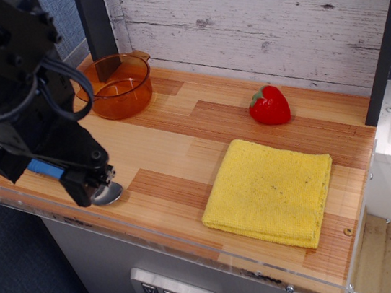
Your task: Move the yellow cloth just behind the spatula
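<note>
The yellow cloth (pixel 270 192) lies folded flat on the right front of the wooden counter (pixel 172 139). The spatula lies at the left front edge; its silver head (pixel 107 194) and a bit of its blue handle (pixel 45 169) show from under the arm. My black gripper (pixel 91 183) hangs right over the spatula, far left of the cloth. Its fingers point down beside the silver head. The jaws are open, but I cannot tell whether they touch the spatula.
An orange transparent pot (pixel 114 86) stands at the back left. A red strawberry (pixel 270 105) sits just behind the cloth. A clear acrylic lip (pixel 216 242) runs along the front edge. A white plank wall (pixel 257 14) and dark posts stand behind.
</note>
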